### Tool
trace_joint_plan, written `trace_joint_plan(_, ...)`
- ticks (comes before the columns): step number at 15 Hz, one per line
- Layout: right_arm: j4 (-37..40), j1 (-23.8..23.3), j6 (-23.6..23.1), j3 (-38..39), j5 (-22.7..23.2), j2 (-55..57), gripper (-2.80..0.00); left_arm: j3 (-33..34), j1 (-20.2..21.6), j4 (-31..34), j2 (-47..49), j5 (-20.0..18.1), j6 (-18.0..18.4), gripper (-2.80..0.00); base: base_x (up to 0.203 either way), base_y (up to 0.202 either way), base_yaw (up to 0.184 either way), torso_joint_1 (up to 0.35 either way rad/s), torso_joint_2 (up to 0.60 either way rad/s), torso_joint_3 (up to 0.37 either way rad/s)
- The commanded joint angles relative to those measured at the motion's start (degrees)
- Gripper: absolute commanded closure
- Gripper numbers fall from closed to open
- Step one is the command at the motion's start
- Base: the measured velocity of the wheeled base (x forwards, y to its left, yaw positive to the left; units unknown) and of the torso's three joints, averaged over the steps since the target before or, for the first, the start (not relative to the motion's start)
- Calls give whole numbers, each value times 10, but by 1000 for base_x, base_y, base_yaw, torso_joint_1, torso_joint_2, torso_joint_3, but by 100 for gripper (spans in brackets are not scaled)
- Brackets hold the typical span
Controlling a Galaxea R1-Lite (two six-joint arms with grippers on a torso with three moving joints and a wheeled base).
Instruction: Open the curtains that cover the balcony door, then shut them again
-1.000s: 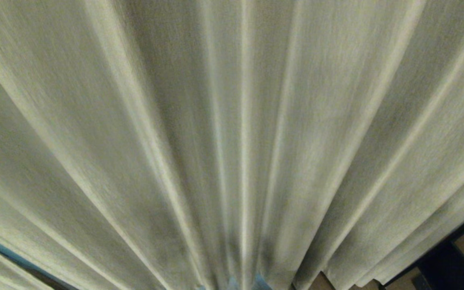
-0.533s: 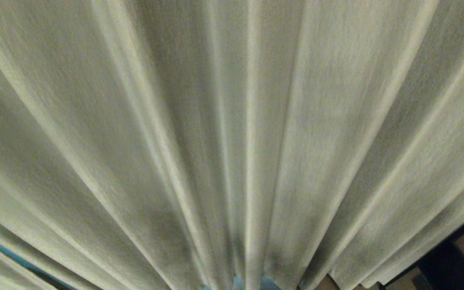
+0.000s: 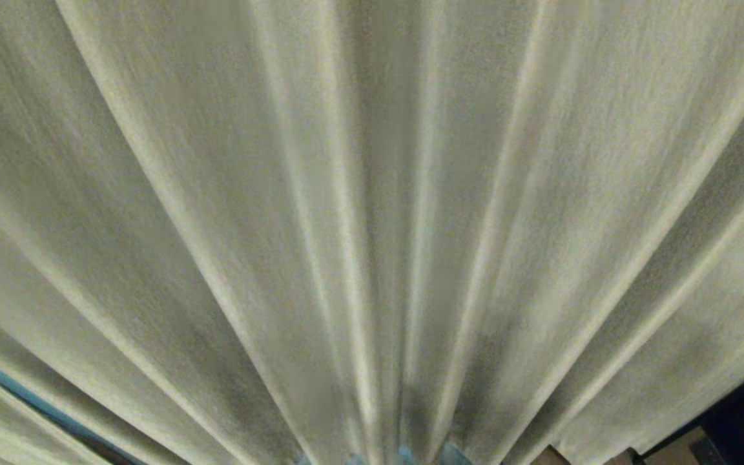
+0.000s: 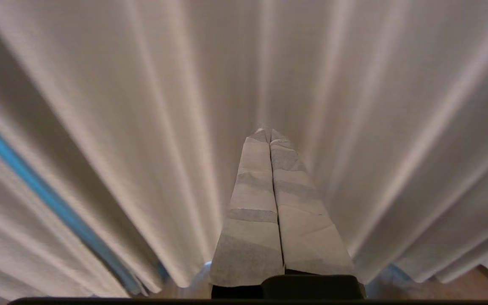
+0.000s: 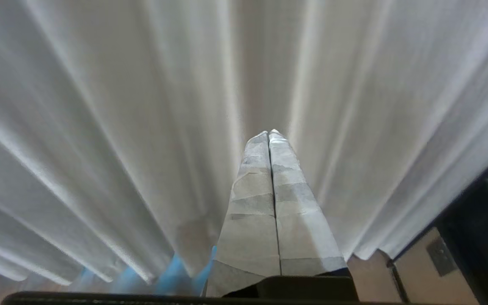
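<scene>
The pleated beige woven curtains (image 3: 372,194) hang drawn before me; my left hand (image 4: 269,133) and right hand (image 5: 268,134) are both closed, empty.

Two grippers, left gripper (image 4: 270,132) and right gripper (image 5: 268,133); one stretch of curtains (image 3: 372,194)

Curtains (image 3: 372,194) blurred, hide balcony door; dark frame (image 5: 477,237) cut off.

A furnished room, likely domestic, is indicated by floor-length pleated curtains (image 3: 372,194) drawn beside a dark frame (image 5: 477,228).
</scene>
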State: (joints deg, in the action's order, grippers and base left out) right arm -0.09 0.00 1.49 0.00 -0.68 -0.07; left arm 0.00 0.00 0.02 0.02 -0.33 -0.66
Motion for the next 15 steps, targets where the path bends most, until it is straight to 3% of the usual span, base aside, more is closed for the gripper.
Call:
trace_joint_plan(1,-1,0,0,0,0,1,0,0,0,0,0,0,-1,0,0,152,-16,17,5,2)
trace_joint_plan(15,-1,0,0,0,0,1,0,0,0,-1,0,0,-2,0,0,188,0,4,2,2)
